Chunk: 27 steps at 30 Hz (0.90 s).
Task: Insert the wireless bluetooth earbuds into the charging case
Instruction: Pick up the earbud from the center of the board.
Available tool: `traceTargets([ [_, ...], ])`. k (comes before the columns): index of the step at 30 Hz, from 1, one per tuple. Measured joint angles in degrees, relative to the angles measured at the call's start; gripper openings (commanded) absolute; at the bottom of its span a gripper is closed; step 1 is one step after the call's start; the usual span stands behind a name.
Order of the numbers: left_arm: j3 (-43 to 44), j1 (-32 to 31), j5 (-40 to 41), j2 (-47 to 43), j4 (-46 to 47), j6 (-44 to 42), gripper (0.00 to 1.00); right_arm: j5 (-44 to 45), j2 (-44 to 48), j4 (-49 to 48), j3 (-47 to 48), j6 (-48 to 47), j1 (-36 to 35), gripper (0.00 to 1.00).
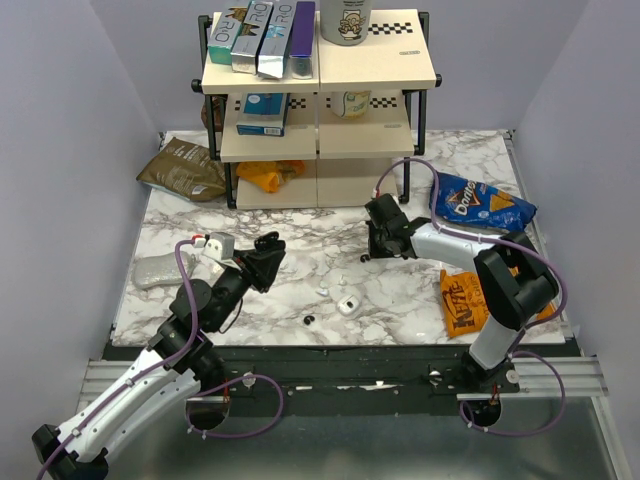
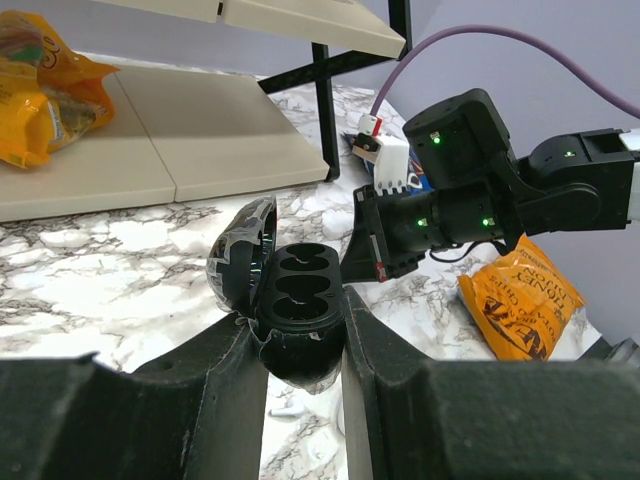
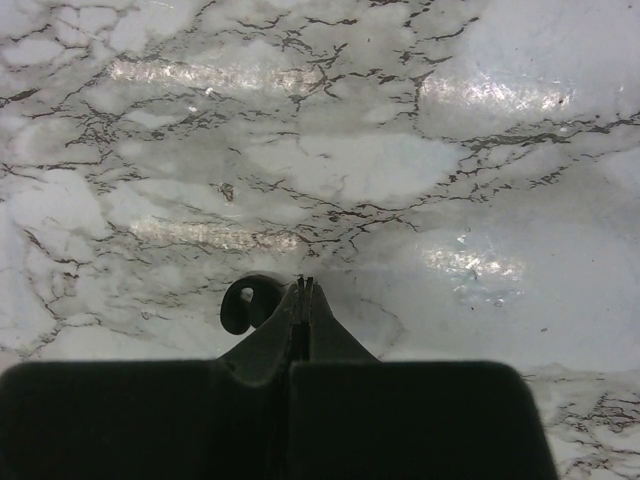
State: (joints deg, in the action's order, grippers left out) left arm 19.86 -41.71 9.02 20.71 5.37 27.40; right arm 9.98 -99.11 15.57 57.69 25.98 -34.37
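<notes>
Two grippers: left tool [image 2: 300, 345] clamps open charging case [image 2: 298, 290] — right tool [image 3: 303, 290] pinched shut beside earbud [image 3: 243, 303].

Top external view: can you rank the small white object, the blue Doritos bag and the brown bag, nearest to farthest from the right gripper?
1. The small white object, on the right gripper's near side.
2. The blue Doritos bag, to its right.
3. The brown bag, far left.

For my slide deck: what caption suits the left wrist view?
Left hand grips an open black plastic charging case, both wells empty, above white marble tabletop.
</notes>
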Motion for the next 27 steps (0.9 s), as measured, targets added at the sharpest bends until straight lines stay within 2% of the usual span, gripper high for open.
traceTargets([
  [20, -1.5, 0.0, 0.0, 0.1, 0.7, 0.7, 0.0, -5.1, 1.5, -5.2, -4.4, 0.5, -0.3, 0.01],
  [27, -1.7, 0.0, 0.0, 0.1, 0.8, 1.0, 0.0, -6.2, 1.6, -5.2, -4.4, 0.8, -2.7, 0.01],
])
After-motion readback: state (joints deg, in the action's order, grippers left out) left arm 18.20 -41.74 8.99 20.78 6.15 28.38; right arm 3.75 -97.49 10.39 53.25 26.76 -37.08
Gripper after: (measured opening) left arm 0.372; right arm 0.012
